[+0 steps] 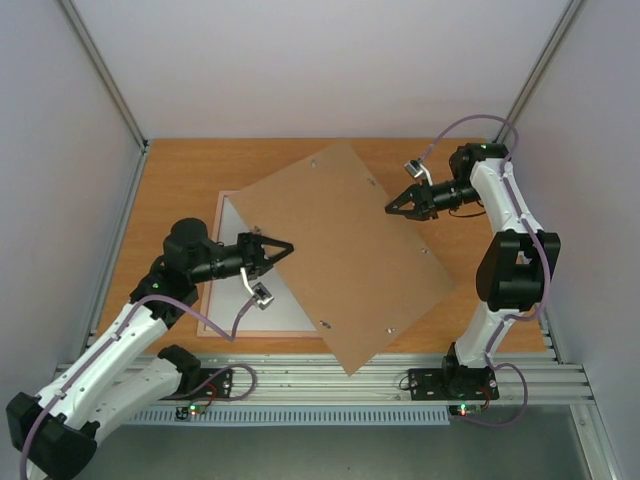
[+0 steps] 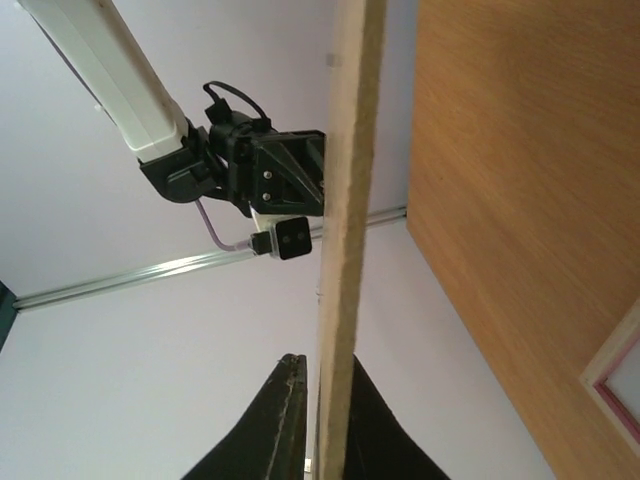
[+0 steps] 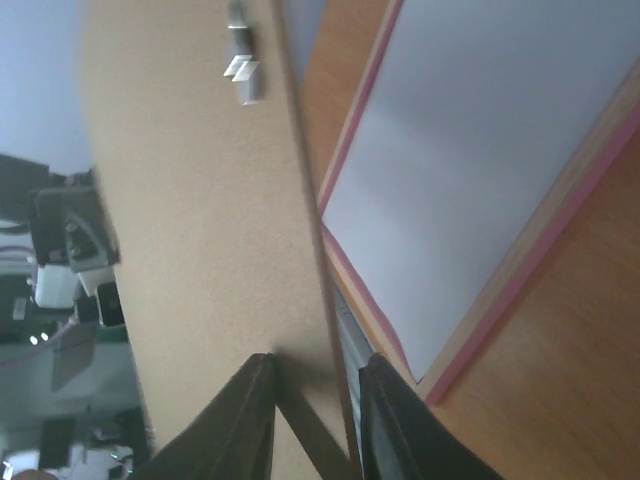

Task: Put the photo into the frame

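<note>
A brown backing board hangs tilted above the table, held between both arms. My left gripper is at its left edge. In the left wrist view the board's edge stands between my left gripper's fingers, which are shut on it. My right gripper is at the board's far right edge. In the right wrist view its jaws straddle the board and still stand apart. The pink frame lies flat under the board's left part, with a white sheet inside. I cannot tell whether that sheet is the photo.
Small metal tabs sit on the board's face. The wooden table is walled by white panels on three sides, with an aluminium rail along the near edge. The frame's pink border lies well away from the right fingers.
</note>
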